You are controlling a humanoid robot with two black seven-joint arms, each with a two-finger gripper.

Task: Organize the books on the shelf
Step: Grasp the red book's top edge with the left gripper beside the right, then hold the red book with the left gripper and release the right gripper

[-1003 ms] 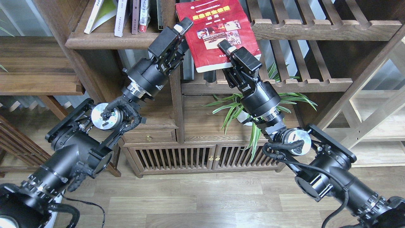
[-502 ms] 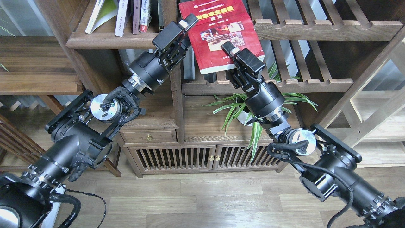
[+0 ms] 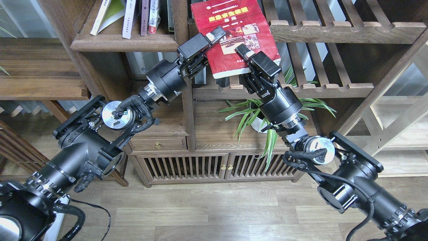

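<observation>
The shelf (image 3: pixel 123 43), a dark plank with a rounded front edge, is sitting up and to the left of both grippers, already carrying a short row of upright and leaning books (image 3: pixel 133 16); a dark post (image 3: pixel 182 50) is dividing it from the slatted rack (image 3: pixel 334 28) to the right of the grippers. The red book (image 3: pixel 234 20) is hanging between the two arms, tilted with its cover facing out and its lower edge over the rack's lower rail, probably because it is being carried across from the rack side toward the plank shelf. The right gripper (image 3: pixel 243 53) is pinching the book's lower edge, one finger lying on the cover, so it is bearing the load. The left gripper (image 3: pixel 214 35) is resting at the book's left edge, its upper finger (image 3: pixel 216 33) overlapping the cover; whether it is gripping or only steadying I cannot tell, and its jaw gap is hidden. A potted plant (image 3: pixel 254 113) is spreading its leaves below the right gripper. The cover is showing a yellow band of characters across the top and small photographs under it, too small to read; the spines on the shelf are also illegible.
</observation>
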